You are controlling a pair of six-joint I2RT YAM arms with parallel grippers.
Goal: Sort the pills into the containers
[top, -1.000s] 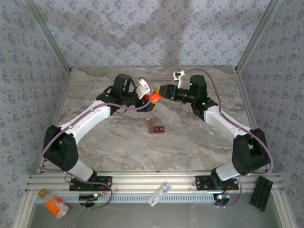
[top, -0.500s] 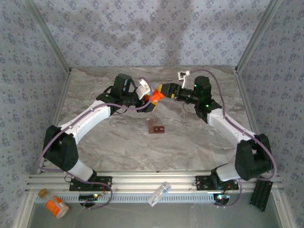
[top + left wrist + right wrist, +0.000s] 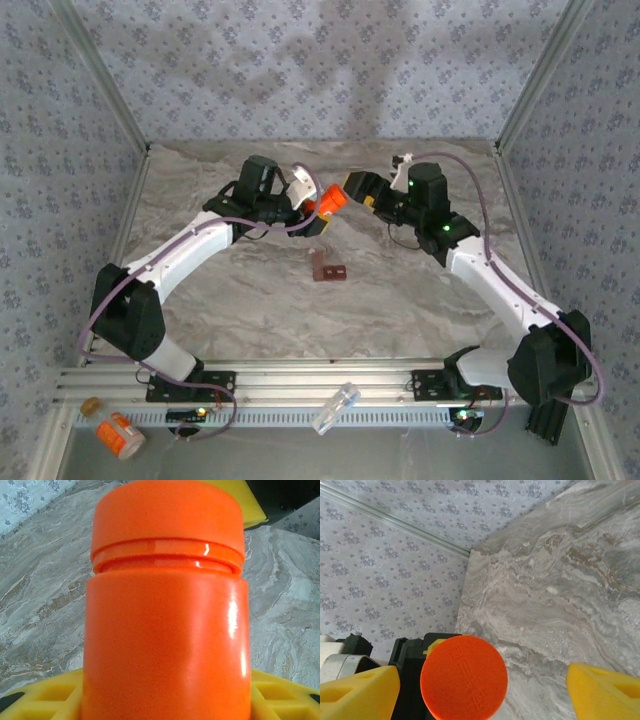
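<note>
The left end effector (image 3: 318, 205) is closed on the body of a glossy orange plastic bottle (image 3: 165, 630) and holds it above the grey marbled counter (image 3: 250, 290). The long axis of the bottle points toward the right end effector (image 3: 358, 190), so its round orange cap (image 3: 464, 677) faces that one directly. The right jaws are wide apart and empty, with a yellow pad (image 3: 357, 692) on each side of the cap. The small dark red-brown compartment box (image 3: 327, 268) lies on the counter between the arms, nearer to their bases.
</note>
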